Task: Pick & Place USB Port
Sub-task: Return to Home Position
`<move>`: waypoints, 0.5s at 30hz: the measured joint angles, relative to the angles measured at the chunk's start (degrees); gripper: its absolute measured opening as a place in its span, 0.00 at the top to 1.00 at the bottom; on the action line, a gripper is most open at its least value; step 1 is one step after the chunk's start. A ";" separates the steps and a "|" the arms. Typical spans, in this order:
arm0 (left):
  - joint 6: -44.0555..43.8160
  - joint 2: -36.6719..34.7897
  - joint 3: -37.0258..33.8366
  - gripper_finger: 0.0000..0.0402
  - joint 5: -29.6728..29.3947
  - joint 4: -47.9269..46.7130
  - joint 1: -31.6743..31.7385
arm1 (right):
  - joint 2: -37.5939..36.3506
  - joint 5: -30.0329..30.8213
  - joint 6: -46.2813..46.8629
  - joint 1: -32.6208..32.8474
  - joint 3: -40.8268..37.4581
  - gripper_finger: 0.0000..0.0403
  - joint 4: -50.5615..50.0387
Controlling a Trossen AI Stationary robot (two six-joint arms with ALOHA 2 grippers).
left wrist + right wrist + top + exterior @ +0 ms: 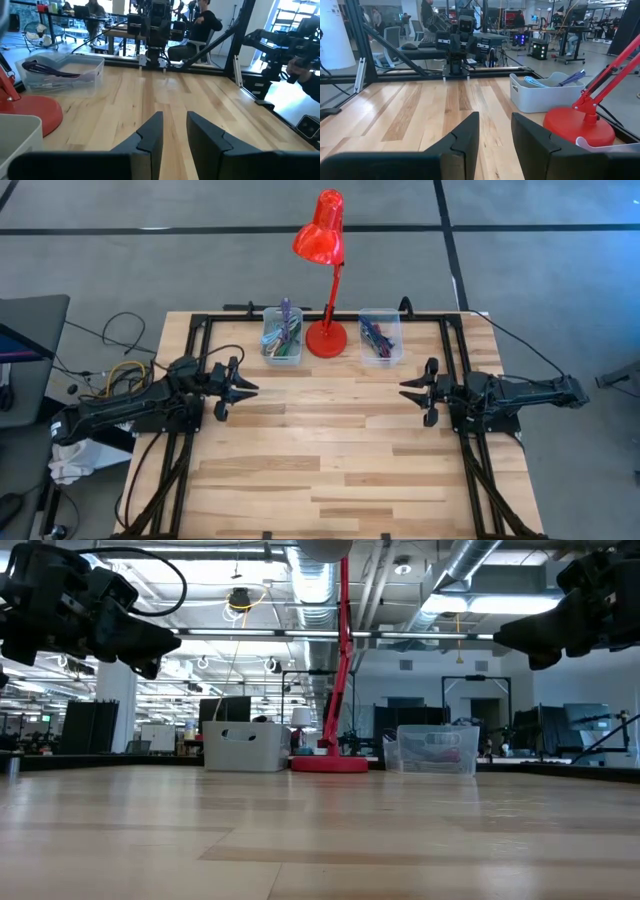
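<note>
Two small bins stand at the table's far edge: a white one [282, 337] holding several coloured cables, and a clear one [381, 338] with dark and purple cables [47, 70]. I cannot single out a USB port among them. My left gripper [248, 386] hovers level above the table's left side, open, with nothing between its fingers [174, 116]. Facing it from the right side, my right gripper [405, 390] is level and open too, its fingers [495, 116] bare. Both hang well above the wood [150, 640] [510, 635].
A red desk lamp stands on its round base [326, 338] between the two bins, its shade [320, 228] leaning past the far edge. Black frame rails [195, 350] run along the table's sides. Bare wood [325, 440] lies between and in front of the grippers.
</note>
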 joint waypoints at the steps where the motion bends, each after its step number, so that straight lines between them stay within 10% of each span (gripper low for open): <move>1: 0.00 0.00 0.00 0.79 0.00 -0.02 0.00 | 0.00 0.01 0.03 0.00 0.00 0.73 0.00; 15: 0.02 -1.25 0.00 0.79 -0.02 0.02 -6.60 | 0.00 0.00 2.50 0.00 0.00 0.73 -3.48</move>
